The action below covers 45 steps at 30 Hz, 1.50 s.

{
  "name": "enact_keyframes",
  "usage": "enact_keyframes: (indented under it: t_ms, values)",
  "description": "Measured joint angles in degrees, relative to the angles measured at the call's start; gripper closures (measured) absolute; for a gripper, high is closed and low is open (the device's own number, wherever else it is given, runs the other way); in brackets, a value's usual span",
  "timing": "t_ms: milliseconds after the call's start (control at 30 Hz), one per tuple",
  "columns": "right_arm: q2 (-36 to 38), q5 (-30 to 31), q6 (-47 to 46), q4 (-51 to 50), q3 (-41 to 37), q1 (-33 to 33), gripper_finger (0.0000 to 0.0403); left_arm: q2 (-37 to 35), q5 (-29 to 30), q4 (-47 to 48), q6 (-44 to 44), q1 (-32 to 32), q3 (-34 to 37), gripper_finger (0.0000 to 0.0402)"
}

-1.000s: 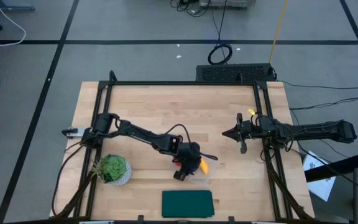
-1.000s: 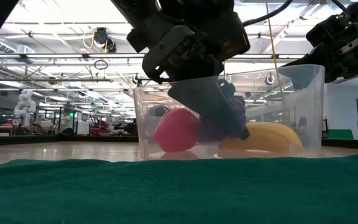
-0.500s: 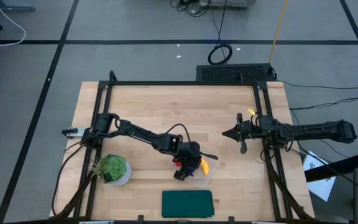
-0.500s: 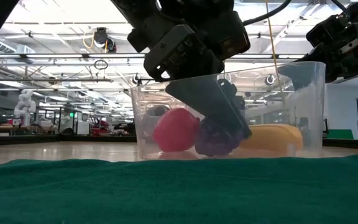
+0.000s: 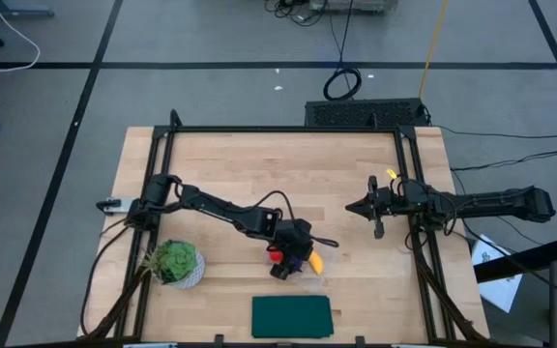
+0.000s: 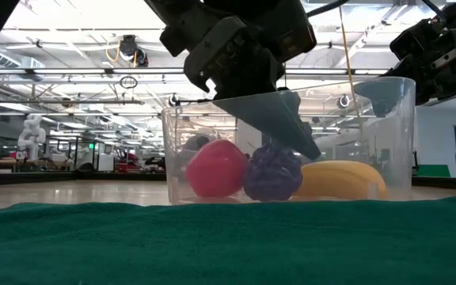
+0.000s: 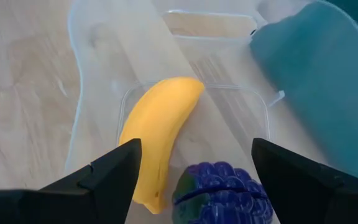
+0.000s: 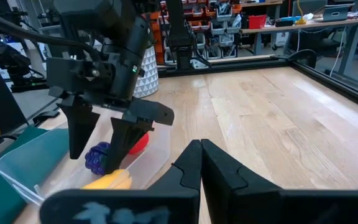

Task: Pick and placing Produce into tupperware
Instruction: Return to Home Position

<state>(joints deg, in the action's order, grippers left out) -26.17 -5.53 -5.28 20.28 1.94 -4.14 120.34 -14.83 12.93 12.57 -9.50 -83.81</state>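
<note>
The clear tupperware (image 6: 402,119) stands on the wooden table, near the middle toward the front edge. Inside it, on its floor, lie the red fruit (image 6: 216,169), the purple grape bunch (image 6: 273,172) and the yellow banana (image 6: 343,180), side by side. My left gripper (image 7: 194,165) hangs open, slanting down into the container; its fingers stand apart above and to either side of the grape bunch (image 7: 222,190), next to the banana (image 7: 160,124), and touch nothing. My right gripper (image 8: 201,162) waits shut at the table's right side (image 5: 356,207), level and away from the container.
A leafy plant in a white pot (image 5: 174,262) stands at the front left. A dark green flat rectangle (image 5: 291,316) lies at the front edge, just before the container. Black frame rails (image 5: 409,184) run along the table's sides. Bare wood (image 5: 278,164) lies behind the container.
My left gripper has let go of the grape bunch and risen a little inside the tupperware. The bunch has dropped from beside the finger onto the container's floor, between the red fruit and the banana.
</note>
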Motion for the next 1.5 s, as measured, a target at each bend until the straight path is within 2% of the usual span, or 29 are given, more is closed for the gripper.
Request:
enact_keyframes:
  t_ms: [433, 667, 800, 1033, 1267, 1400, 1500]
  values:
    - [-0.1, 0.0, 0.0, -0.1, 0.0, 0.0, 0.0403, -3.4, 4.9, 1.0, 4.0, 0.0, -0.1, 0.0092]
    - [-1.0, 0.0, 0.0, 0.3, 0.0, 0.0, 0.0403, -5.2, 4.9, 1.8, 4.5, 0.0, -0.2, 0.0102]
    - [-1.5, 0.0, 0.0, 0.9, 0.0, 0.0, 0.0403, -5.2, 5.0, 2.1, 4.7, 0.0, -0.2, 0.0150]
    - [-1.6, 0.0, 0.0, 1.1, 0.0, 0.0, 0.0403, -5.2, 7.8, 2.0, 5.3, 0.0, -0.2, 0.0274]
    - [-1.6, 0.0, 0.0, 1.3, 0.0, 0.0, 0.0403, -5.2, 7.9, 2.3, 6.0, 0.0, -0.2, 0.0386]
    - [-1.6, 0.0, 0.0, 1.3, 0.0, 0.0, 0.0403, -5.2, 10.2, 3.0, 6.7, 0.0, -0.2, 0.0391]
    - [-1.6, 0.0, 0.0, 1.3, 0.0, 0.0, 0.0403, -5.2, 15.8, 4.7, 6.8, -0.1, -0.2, 0.0389]
